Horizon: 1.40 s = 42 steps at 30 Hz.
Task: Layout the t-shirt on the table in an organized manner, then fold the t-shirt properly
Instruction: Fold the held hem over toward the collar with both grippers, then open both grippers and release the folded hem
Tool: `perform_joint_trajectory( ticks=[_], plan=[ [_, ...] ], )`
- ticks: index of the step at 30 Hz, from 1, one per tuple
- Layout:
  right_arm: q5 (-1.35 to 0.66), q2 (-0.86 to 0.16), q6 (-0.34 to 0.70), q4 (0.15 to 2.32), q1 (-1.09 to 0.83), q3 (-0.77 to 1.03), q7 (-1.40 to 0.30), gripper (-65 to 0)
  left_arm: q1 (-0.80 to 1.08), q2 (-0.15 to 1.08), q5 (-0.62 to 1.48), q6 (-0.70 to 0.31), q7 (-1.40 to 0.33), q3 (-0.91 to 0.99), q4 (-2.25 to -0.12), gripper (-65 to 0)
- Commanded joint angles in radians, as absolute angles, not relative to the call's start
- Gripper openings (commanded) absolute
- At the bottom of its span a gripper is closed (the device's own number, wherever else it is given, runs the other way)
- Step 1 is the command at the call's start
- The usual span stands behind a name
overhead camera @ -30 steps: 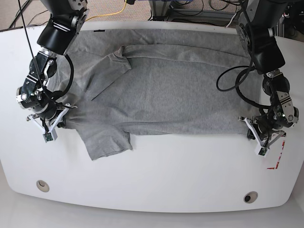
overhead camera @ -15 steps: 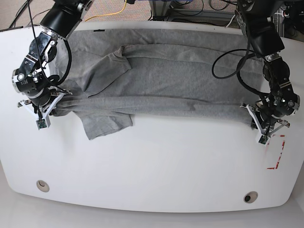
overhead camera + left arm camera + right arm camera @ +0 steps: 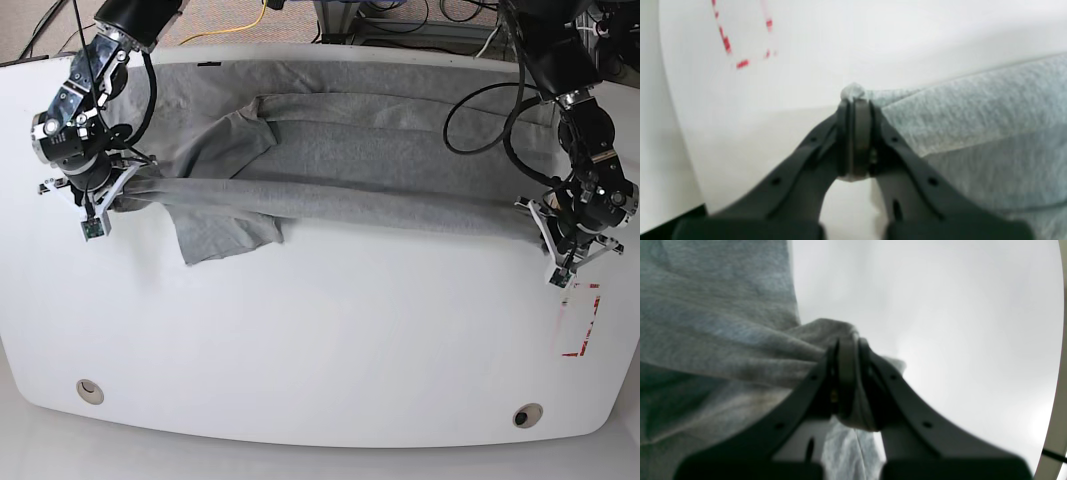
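The t-shirt (image 3: 350, 150) lies lengthwise along the surface's (image 3: 320, 340) far edge, its near edge stretched taut between the left fingers (image 3: 553, 243) and right fingers (image 3: 108, 205), each pinched closed on one end.

I think I'm working in a robot lab: a big white table (image 3: 300, 360), loose cables (image 3: 400, 15) behind it, red tape marks (image 3: 580, 325).

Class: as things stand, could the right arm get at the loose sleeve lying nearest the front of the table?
Probably not yet. The right gripper is shut on the t-shirt, so its jaws are occupied. The sleeve lies close by on the table with nothing over it.
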<state>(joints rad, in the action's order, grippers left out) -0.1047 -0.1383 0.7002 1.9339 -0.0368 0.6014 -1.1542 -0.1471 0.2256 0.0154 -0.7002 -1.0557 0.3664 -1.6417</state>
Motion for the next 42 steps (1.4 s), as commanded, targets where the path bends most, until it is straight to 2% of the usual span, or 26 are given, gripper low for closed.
perform_joint_trajectory(
  ticks=[1, 15, 18, 19, 20, 22, 24, 27, 29, 32, 38, 42],
  plan=[
    [-0.102, -0.139, 0.698, 1.957, -0.050, 0.622, -1.148, -65.0, -0.122, 0.240, 0.015, -0.698, -1.055, 0.371, -1.719, -65.0],
    [-0.101, -0.120, 0.698, 1.959, -0.107, 0.674, -1.155, -64.5, 0.005, 0.242, 0.008, -0.698, -1.058, 0.371, -1.761, -64.0],
    [-0.099, -0.116, 0.698, 1.959, -0.124, 0.676, -1.155, -58.3, 0.028, 0.254, 0.008, -0.698, -1.087, 0.371, -1.762, -57.5],
    [-0.099, -0.114, 0.698, 1.959, -0.128, 0.676, -1.155, -53.1, 0.031, 0.260, 0.010, -0.698, -1.104, 0.371, -1.762, -54.6],
    [-0.099, -0.114, 0.698, 1.959, -0.130, 0.676, -1.155, -50.6, 0.033, 0.262, 0.010, -0.698, -1.110, 0.371, -1.762, -53.6],
    [-0.099, -0.113, 0.698, 1.959, -0.139, 0.677, -1.155, -38.8, 0.036, 0.262, 0.010, -0.698, -1.130, 0.371, -1.762, -48.9],
    [-0.099, -0.113, 0.698, 1.959, -0.143, 0.677, -1.155, -30.1, 0.036, 0.262, 0.010, -0.698, -1.138, 0.371, -1.762, -45.6],
    [-0.099, -0.113, 0.698, 1.960, -0.143, 0.677, -1.155, -18.9, 0.036, 0.262, 0.010, -0.698, -1.144, 0.371, -1.762, -40.7],
    [-0.099, -0.113, 0.698, 1.963, -0.142, 0.677, -1.155, -13.8, 0.033, 0.262, 0.010, -0.698, -1.144, 0.371, -1.762, -38.5],
    [-0.101, -0.113, 0.698, 1.989, -0.136, 0.684, -1.155, -11.1, 0.028, 0.263, 0.010, -0.698, -1.144, 0.369, -1.764, -36.4],
    [-0.102, -0.105, 0.698, 1.982, -0.062, 0.688, -1.153, -11.1, 0.007, 0.288, 0.013, -0.698, -1.144, 0.369, -1.804, -35.8],
    [-0.102, -0.081, 0.698, 1.897, 0.039, 0.684, -1.153, -11.1, -0.022, 0.286, 0.015, -0.698, -1.144, 0.363, -1.807, -36.1]
  ],
)
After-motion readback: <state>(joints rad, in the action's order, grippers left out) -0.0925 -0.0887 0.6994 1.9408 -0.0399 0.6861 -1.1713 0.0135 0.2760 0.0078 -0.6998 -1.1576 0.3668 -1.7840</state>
